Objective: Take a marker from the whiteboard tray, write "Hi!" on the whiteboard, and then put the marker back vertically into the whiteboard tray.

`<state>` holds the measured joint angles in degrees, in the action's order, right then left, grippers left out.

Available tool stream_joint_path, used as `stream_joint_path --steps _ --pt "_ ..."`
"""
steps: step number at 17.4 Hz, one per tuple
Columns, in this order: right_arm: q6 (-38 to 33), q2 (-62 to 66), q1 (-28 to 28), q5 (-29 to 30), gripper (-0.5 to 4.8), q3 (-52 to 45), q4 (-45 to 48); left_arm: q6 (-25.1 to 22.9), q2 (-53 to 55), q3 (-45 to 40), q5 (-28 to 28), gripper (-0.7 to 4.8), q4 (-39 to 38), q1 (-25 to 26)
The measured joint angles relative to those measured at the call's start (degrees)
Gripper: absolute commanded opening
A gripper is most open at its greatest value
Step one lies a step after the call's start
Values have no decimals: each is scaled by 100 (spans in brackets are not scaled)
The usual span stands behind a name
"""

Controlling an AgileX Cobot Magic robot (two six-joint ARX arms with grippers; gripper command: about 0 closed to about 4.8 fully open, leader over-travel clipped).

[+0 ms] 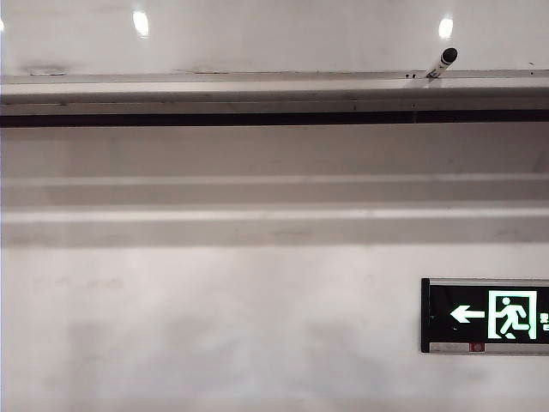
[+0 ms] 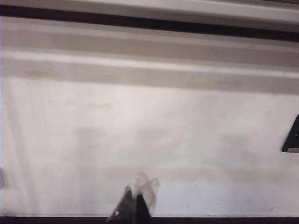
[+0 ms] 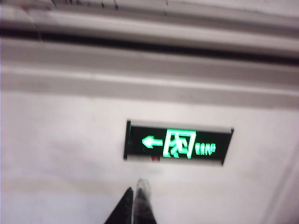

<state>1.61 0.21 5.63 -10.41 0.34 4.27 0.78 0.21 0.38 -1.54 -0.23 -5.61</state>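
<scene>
The marker (image 1: 441, 63), white with a black cap, stands tilted in the whiteboard tray (image 1: 214, 86) at the right of the exterior view, cap end up and leaning right against the whiteboard (image 1: 274, 39). Neither arm shows in that view. In the left wrist view my left gripper (image 2: 136, 201) is shut and empty, its tips pressed together in front of the bare wall well below the tray (image 2: 154, 10). My right gripper (image 3: 136, 196) is almost shut, most likely on something thin, and points at the wall just under the exit sign; the tray (image 3: 154, 29) runs above it.
A lit green exit sign (image 1: 485, 315) in a black frame hangs on the matte wall at the lower right, also seen as the exit sign (image 3: 177, 144) and by its corner (image 2: 292, 137). Pale horizontal bands (image 1: 257, 202) run across the wall under the tray's dark strip.
</scene>
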Motion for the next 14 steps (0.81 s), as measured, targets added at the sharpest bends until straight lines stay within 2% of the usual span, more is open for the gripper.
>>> stream_joint_path --steps 2,14 --pt "0 -2 -2 2 13 0 -273 0 0 0 0 -2 0 0" --pt "0 -2 -2 2 13 0 -275 0 0 0 0 -1 2 0"
